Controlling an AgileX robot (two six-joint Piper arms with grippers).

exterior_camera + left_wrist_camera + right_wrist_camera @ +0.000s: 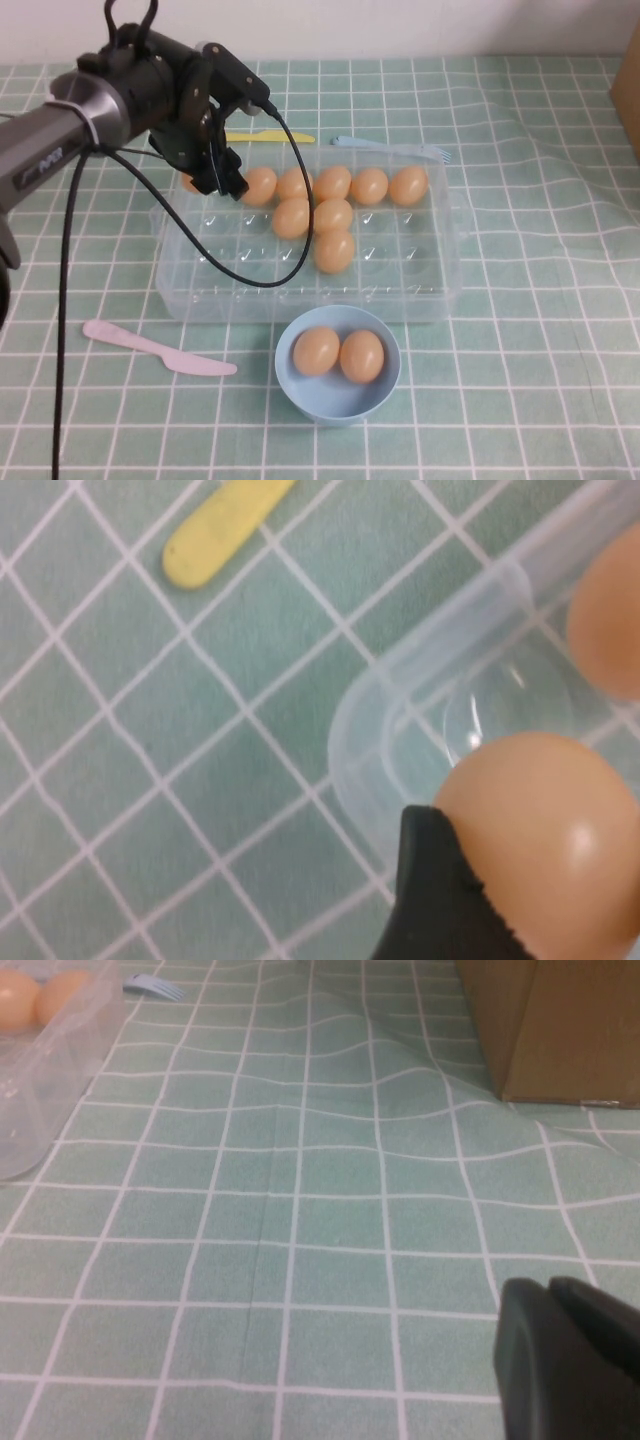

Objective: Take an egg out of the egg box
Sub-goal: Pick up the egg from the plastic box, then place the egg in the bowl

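Two eggs already sit in the blue bowl [337, 392], just in front of the egg box [200, 290], so the job reads as well underway. And now the left gripper [215, 175] is down at the box's far left corner, jaws pinching the egg [545, 830] — the left wrist view shows a black finger [440, 900] pressed against its shell, right over the rounded corner cell. The egg looks gripped but barely clear of its cell; the lift out and the carry to the bowl look like what is left.

Count time: eight eggs lie plainly in the box, five along the back row and three trailing toward the bowl, plus the one in the jaws, plus two in the bowl. That makes eleven.

Around the box on the checked surface [540, 400]: one pink knife [150, 348] to its front left, one yellow knife [270, 135] and one blue fork [390, 146] behind it.

The right gripper [570, 1360] hangs low over bare cloth well to the box's right, beside a cardboard box [560, 1025]; its jaws look pressed together.
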